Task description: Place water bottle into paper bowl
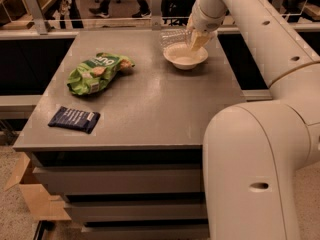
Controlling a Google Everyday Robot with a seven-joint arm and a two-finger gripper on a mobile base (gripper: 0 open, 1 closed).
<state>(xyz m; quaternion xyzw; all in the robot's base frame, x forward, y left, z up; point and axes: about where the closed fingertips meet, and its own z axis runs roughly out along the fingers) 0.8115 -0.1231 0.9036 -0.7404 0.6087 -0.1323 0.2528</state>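
Note:
The clear water bottle (pixel 173 37) lies sideways at the far rim of the white paper bowl (pixel 185 57), which stands near the table's far right corner. My gripper (pixel 196 41) reaches down from the right over the bowl and is opening at the bottle's right end. The gripper's pale fingers (pixel 198 39) hang just above the bowl's inside. The bottle's cap and label are hidden.
A green snack bag (pixel 98 71) lies at the table's left middle. A dark blue packet (pixel 74 119) lies near the front left edge. The grey table (pixel 150 109) has a rail along its far edge. My arm's large body fills the right foreground.

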